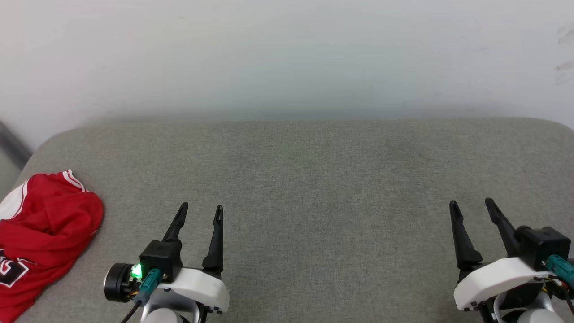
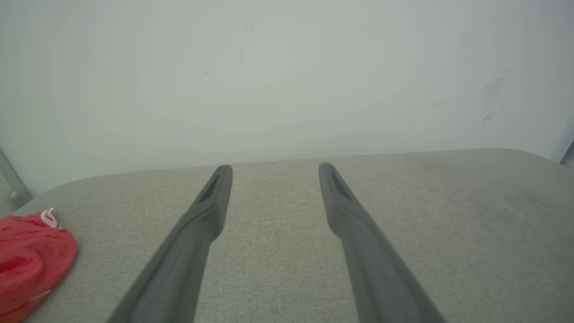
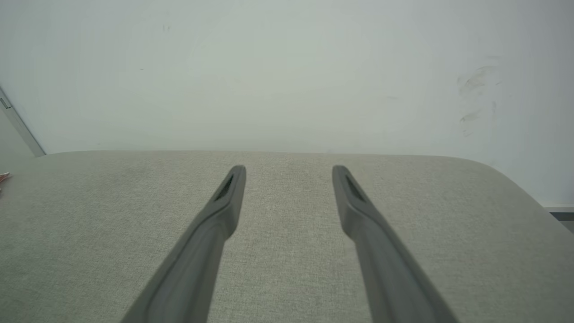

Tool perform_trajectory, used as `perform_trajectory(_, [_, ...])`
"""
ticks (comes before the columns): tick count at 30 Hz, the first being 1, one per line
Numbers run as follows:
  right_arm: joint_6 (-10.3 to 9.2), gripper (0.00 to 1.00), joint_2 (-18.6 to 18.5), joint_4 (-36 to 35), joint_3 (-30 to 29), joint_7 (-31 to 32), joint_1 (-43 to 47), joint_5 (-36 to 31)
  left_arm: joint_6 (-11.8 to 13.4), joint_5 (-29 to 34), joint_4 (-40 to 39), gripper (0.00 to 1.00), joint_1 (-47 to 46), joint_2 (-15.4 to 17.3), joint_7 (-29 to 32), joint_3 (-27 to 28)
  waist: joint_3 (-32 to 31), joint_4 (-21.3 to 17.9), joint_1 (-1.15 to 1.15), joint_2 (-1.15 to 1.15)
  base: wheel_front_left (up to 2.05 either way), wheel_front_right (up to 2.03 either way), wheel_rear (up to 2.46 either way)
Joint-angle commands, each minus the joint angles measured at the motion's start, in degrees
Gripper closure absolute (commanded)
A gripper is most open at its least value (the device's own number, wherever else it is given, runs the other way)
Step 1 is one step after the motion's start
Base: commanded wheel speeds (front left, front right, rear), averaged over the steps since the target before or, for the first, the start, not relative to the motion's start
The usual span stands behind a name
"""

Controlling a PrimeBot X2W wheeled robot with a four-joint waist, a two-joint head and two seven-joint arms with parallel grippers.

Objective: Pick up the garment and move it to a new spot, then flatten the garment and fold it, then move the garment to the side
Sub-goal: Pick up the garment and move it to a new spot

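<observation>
Dark and tapering, the fingers (image 1: 216,237) of the left jaws stand spread, nothing pinched between them; in the left wrist view the two fingers (image 2: 197,237) fork apart over bare weave. The right jaws are likewise spread and hold nothing, their fingers (image 1: 459,237) splayed and, in the right wrist view, the fingers (image 3: 372,237) parted over the same cloth. Both pairs hang well above the counter (image 1: 314,179), a top covered in grey-green fabric with rounded corners, and they sit well apart from each other, with open fabric between them and ahead of their tips. Behind the left jaws, a small green light (image 1: 136,270) glows on the wrist. The garment (image 1: 49,224) lies well to the outer left of the left jaws, on the side away from the right jaws and touched by neither. It is a crumpled red heap at the counter's left edge, roughly level with the left fingers. A white sleeve with red-and-white stripe trim shows at its far end, and part of a black, white-outlined letter shows at its near end, cut off by the frame. The left wrist view catches the garment (image 2: 31,251) low to the left of the fingers. Past the tips of both jaws the counter ends at a pale wall (image 1: 287,54), which bears grey scuffs (image 3: 475,80) up and to the right of the right jaws.
</observation>
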Motion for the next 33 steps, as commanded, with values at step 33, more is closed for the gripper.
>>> perform_trajectory(33, [-0.02, 0.00, 0.2, -3.7, 2.6, 1.9, -1.3, -1.0, 1.8, -3.6, -0.2, 0.00, -1.1, -0.2, -0.1, 6.7, 2.2, 24.6, 0.00, 0.00, 0.00, 0.00, 0.00])
